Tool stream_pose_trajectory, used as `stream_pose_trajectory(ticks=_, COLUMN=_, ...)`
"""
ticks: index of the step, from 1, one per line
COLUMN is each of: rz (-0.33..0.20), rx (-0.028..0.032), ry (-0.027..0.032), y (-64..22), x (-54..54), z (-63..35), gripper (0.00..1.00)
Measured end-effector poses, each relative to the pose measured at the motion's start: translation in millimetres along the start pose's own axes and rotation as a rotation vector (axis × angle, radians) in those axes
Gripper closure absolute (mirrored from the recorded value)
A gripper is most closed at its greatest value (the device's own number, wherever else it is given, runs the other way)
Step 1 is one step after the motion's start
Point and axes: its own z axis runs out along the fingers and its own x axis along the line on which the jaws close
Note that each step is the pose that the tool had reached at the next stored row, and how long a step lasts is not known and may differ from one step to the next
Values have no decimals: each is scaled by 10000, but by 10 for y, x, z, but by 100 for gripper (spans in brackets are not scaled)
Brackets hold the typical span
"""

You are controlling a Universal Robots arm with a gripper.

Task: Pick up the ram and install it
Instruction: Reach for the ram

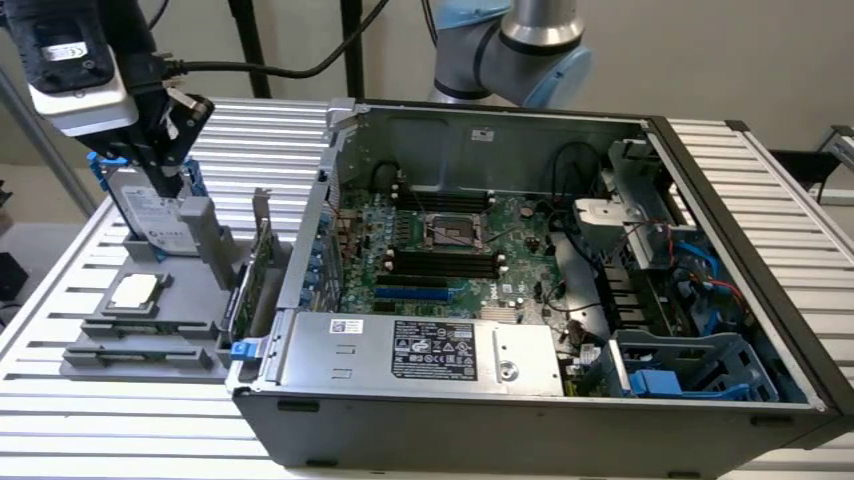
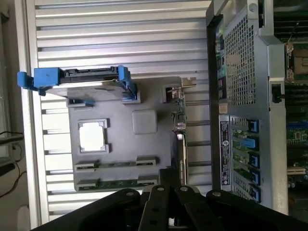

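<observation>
In the exterior view the gripper [image 1: 163,160] hangs at ten o'clock from the open computer case [image 1: 534,430], over the top edge of a hard drive [image 1: 154,215] that stands upright in its blue caddy. Whether the jaws are released or clenched cannot be told from either view. The gripper holds nothing that can be made out.

The drive stands at the far end of a gray fixture [image 1: 200,345] on the slatted table [image 1: 107,440], at nine o'clock from the case. A square processor [image 1: 138,292] lies flat in the fixture, at six o'clock from the drive. An expansion card [image 1: 254,270] stands on edge between the fixture and the case wall.

In the wrist view, the ram [image 2: 118,183] looks to be the thin green strip seated on edge in the fixture's slot farthest from the hard drive, with the processor between the two. It is well apart from the case and is not installed.

Inside the case the motherboard [image 1: 521,225] lies flat, with long black memory slots [image 1: 441,262] near its middle. The power supply [image 1: 414,350] sits at six o'clock from them.
</observation>
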Motion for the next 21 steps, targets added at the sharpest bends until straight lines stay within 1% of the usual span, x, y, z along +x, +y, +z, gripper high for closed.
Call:
stream_pose_trajectory(ticks=6, rz=1, rx=1, ry=0, y=-73, x=262, z=15, gripper=89)
stream_pose_trajectory(ticks=9, rz=1, rx=1, ry=4, y=-112, x=351, z=26, gripper=89)
stream_pose_trajectory(ticks=11, rz=0, rx=2, ry=20, y=-144, x=379, z=34, gripper=89)
stream_pose_trajectory(ticks=18, rz=3, rx=13, ry=162, y=-285, x=400, z=58, gripper=89)
stream_pose_trajectory(ticks=21, rz=4, rx=20, ry=203, y=-346, x=404, z=62, gripper=89)
